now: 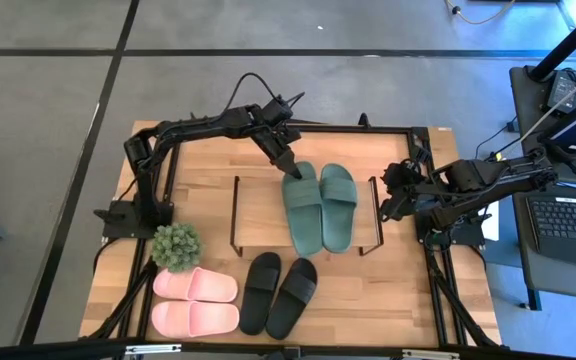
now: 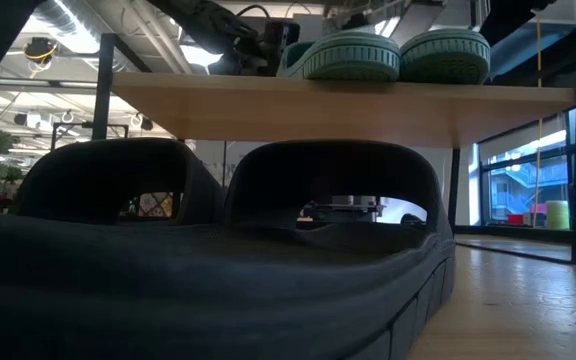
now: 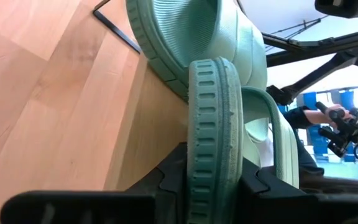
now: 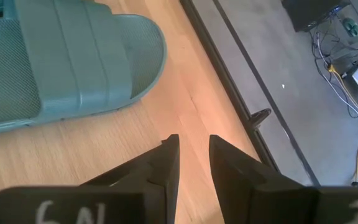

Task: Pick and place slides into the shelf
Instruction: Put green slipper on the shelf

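- Presently, the shelf (image 1: 268, 205) stands mid-table, its light wooden top board carrying both dark green slides (image 1: 320, 207) side by side.
- The left gripper (image 1: 290, 168) sits at the far end of the left-hand green slide (image 1: 303, 205); in the left wrist view its fingers (image 3: 166, 180) are clamped on the ribbed edge of that slide's sole (image 3: 213, 124).
- The right-hand green slide (image 1: 336, 205) lies flat on the board, just beside its partner (the two appear to touch along their length).
- The right gripper (image 1: 388, 200) hovers beside the shelf's right end; in the right wrist view its fingers (image 4: 166, 165) stand slightly apart with nothing between them, over the board near the toe of a green slide (image 4: 61, 62).
- The black slides (image 1: 279, 293) lie on the table (image 1: 388, 290) in front of the shelf, close together.
- The light pink slides (image 1: 195, 301) lie at the table's front left, one behind the other, crosswise.
- A small green plant (image 1: 176, 246) stands just behind the pink pair.
- In the low view, the black pair (image 2: 208, 260) fills the foreground, with the green soles (image 2: 393, 55) seen on the board above.
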Controlling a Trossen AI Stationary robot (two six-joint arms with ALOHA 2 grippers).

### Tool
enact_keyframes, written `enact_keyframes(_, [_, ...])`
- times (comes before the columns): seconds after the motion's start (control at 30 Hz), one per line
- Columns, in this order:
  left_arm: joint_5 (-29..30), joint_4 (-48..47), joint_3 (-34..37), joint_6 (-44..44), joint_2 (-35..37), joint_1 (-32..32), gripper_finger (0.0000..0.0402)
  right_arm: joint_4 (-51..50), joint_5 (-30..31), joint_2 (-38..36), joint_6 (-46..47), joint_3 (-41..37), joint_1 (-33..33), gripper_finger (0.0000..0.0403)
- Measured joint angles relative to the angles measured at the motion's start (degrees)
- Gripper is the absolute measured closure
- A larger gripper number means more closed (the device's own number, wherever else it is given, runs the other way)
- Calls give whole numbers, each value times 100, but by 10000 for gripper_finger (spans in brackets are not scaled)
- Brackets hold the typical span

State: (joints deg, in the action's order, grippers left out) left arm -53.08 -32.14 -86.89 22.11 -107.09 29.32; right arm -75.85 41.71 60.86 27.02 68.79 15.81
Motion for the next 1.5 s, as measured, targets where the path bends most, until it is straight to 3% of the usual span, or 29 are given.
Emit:
enact_keyframes(0.27, [-6,-2,0,-18,0,111,367,0,0,0,16,0,0,314])
enact_keyframes(0.6, [96,5,2,3,0,238,313,0,-153,0,35,0,2,314])
enact_keyframes(1.13, [216,156,2,-20,4,234,303,1,-151,0,18,1,2,314])
enact_keyframes(1.27, [216,235,2,-22,4,234,279,0,-151,0,18,0,0,314])
enact_keyframes(1.5, [304,263,2,21,7,266,201,1,-151,1,123,0,2,314])
